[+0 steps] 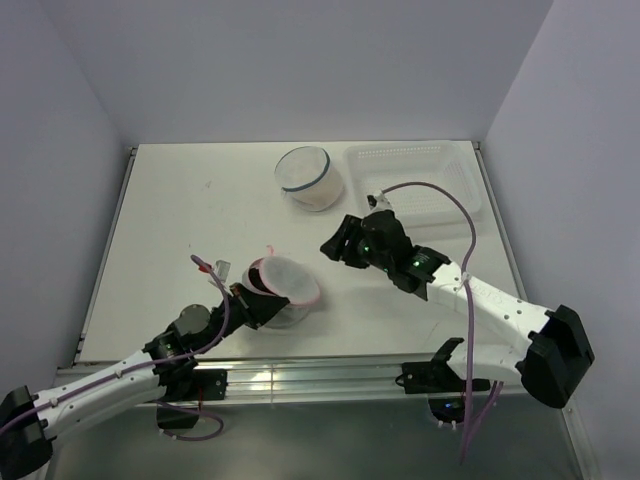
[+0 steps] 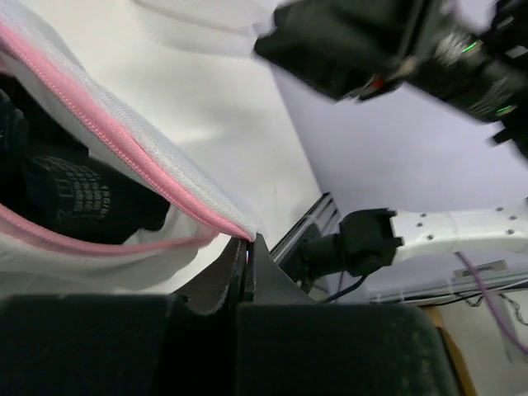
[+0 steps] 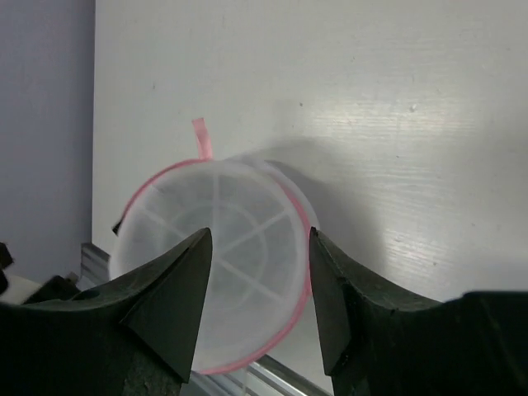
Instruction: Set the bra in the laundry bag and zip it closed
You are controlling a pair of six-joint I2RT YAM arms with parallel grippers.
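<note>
The white mesh laundry bag (image 1: 292,284) with a pink zip edge sits near the table's front, its round lid flap tipped up. The black bra (image 1: 260,277) lies inside it, and also shows in the left wrist view (image 2: 74,194). My left gripper (image 1: 243,300) is shut on the bag's pink zip edge (image 2: 124,140) at the bag's left side, fingertips pinched together (image 2: 247,243). My right gripper (image 1: 335,243) is open and empty, above and to the right of the bag. In the right wrist view the bag's lid (image 3: 239,239) shows between the spread fingers (image 3: 260,239).
A second round mesh bag with blue trim (image 1: 310,177) stands at the back centre. A clear plastic tray (image 1: 415,180) lies at the back right. The metal rail (image 1: 330,375) runs along the table's front edge just in front of the bag.
</note>
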